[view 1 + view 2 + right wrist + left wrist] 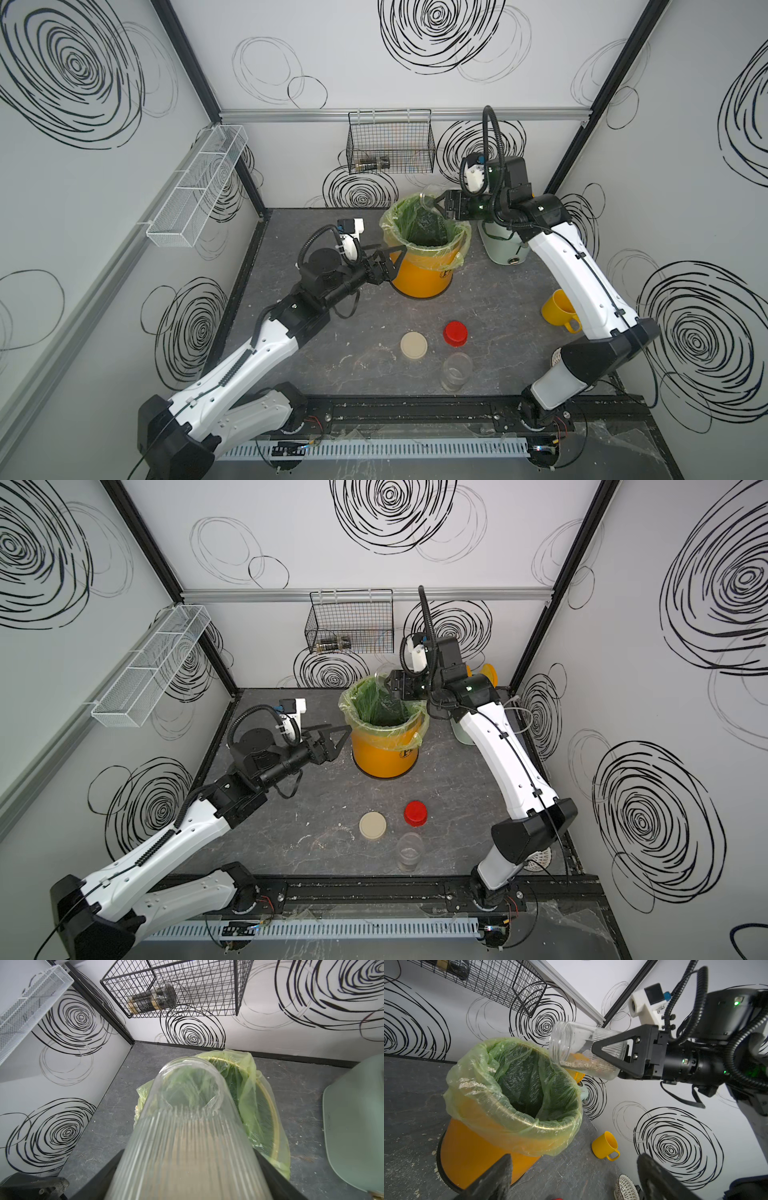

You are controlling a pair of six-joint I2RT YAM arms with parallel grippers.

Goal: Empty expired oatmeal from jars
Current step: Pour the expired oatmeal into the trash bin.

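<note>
My right hand (435, 206) pinches the wide, ribbed clear jar (571, 1043) around its base end, tipped mouth-down over the far right rim of the round yellow bin with a green plastic liner (419, 278). Pale flaky oatmeal (587, 1065) lies along the jar's lower wall. My left hand (397, 264) is spread and empty, just beside the bin's left wall. On the near bench (332, 353) the slim clear jar (456, 372) stands open, with the red screw cap (455, 333) and flat beige lid (414, 345) lying just beyond it.
</note>
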